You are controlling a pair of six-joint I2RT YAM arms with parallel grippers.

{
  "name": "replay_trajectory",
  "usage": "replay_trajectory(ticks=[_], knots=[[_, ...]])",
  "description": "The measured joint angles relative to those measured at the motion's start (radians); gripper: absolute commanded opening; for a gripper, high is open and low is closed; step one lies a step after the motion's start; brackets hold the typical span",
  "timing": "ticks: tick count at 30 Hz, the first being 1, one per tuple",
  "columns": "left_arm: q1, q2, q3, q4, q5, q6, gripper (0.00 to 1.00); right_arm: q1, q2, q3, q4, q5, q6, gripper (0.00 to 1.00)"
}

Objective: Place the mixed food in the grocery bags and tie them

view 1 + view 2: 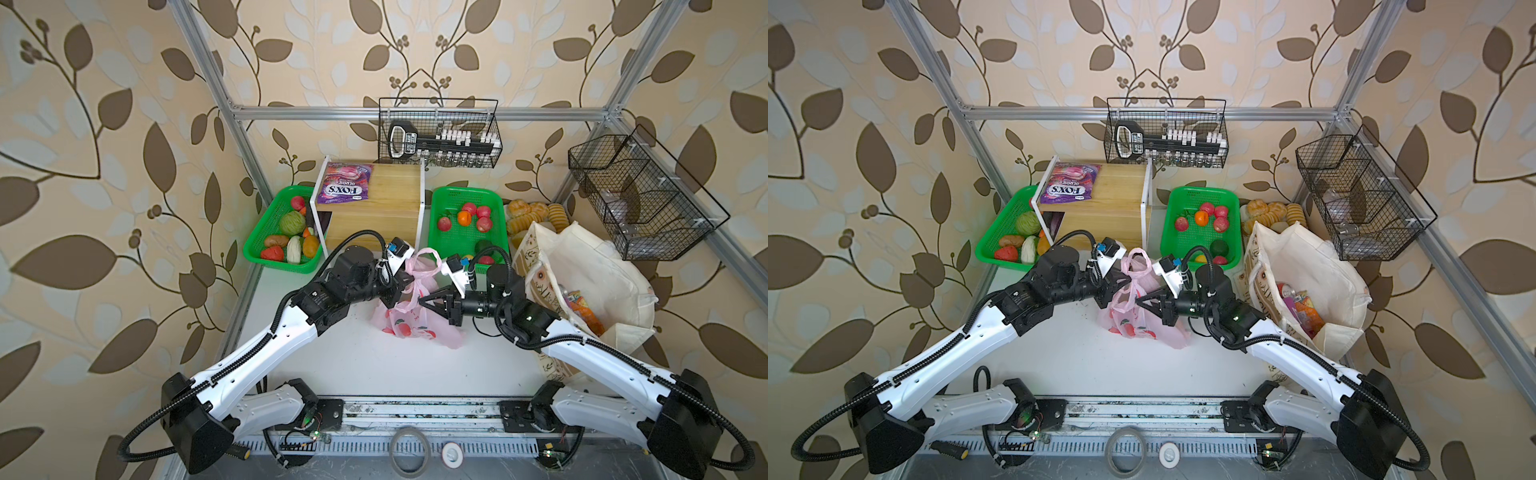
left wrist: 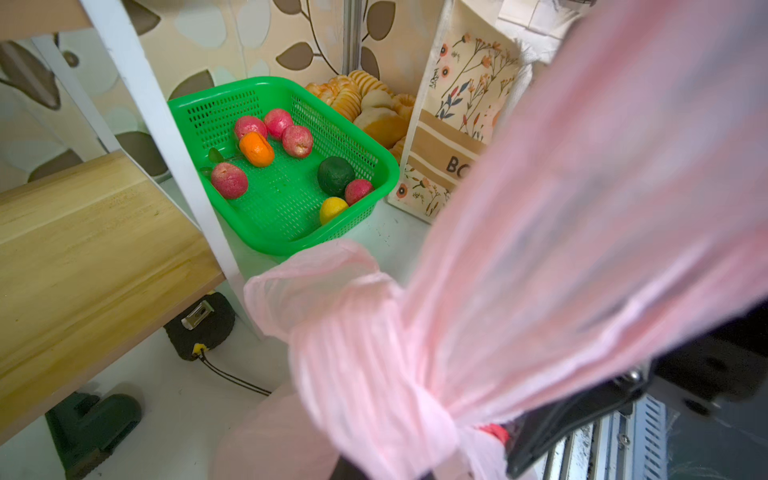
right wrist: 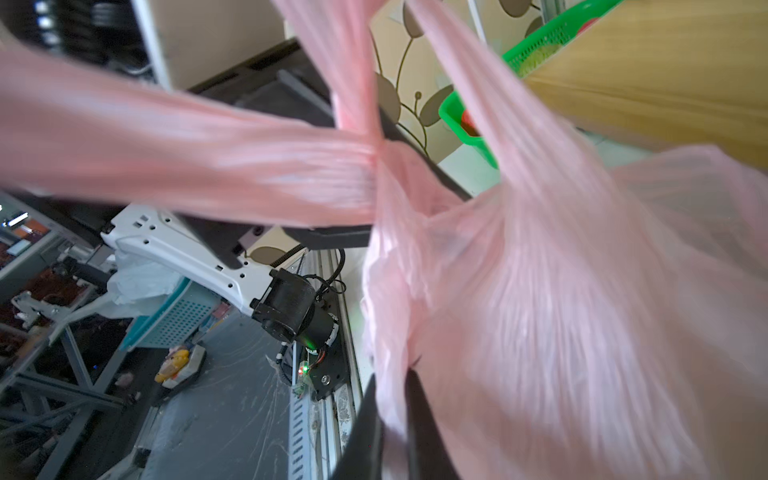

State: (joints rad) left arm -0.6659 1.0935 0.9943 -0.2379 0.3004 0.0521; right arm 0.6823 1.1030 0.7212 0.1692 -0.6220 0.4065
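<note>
Left claw (image 1: pixel 406 292) and right claw (image 1: pixel 422 300) both clenched on pink bag (image 1: pixel 415 332) handles; bag sits on bench (image 1: pixel 332 365).

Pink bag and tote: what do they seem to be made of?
Pink bag: thin plastic film, translucent, with a faint sheen; it wrinkles finely and twists into strands. Tote: probably woven cotton canvas, matte cream; it holds stiff folds.

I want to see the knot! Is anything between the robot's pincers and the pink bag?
Nothing visible is in the way. The left pincer and the right pincer are each already shut on the pink bag's bunched plastic, close beside each other.
</note>
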Motion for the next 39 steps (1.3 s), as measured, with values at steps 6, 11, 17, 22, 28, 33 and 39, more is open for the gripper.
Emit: replay_trajectory(ticks=[6, 11, 17, 22, 28, 33, 39], knots=[[-0.001, -0.05, -0.048, 0.034, -0.024, -0.001, 0.05, 0.071, 0.004, -0.002, 0.046, -0.003, 0.01, 0.0], [-0.002, -0.098, -0.093, 0.053, -0.025, 0.011, 0.05, 0.126, 0.019, -0.002, 0.058, -0.007, 0.01, 0.25], [0.0, -0.143, -0.117, 0.104, -0.032, 0.026, 0.04, 0.078, -0.036, -0.003, -0.016, -0.005, -0.029, 0.44], [0.0, -0.183, -0.163, 0.139, -0.024, 0.033, 0.04, -0.036, -0.144, -0.003, -0.024, 0.031, -0.034, 0.49], [0.0, -0.185, -0.179, 0.161, -0.015, 0.049, 0.04, -0.057, -0.117, -0.001, 0.004, 0.093, -0.052, 0.53], [0.0, -0.185, -0.179, 0.164, -0.012, 0.05, 0.04, -0.056, 0.008, 0.034, 0.067, 0.083, -0.026, 0.59], [0.0, -0.186, -0.179, 0.163, -0.013, 0.05, 0.05, -0.058, 0.067, 0.115, 0.072, 0.082, -0.111, 0.63]])
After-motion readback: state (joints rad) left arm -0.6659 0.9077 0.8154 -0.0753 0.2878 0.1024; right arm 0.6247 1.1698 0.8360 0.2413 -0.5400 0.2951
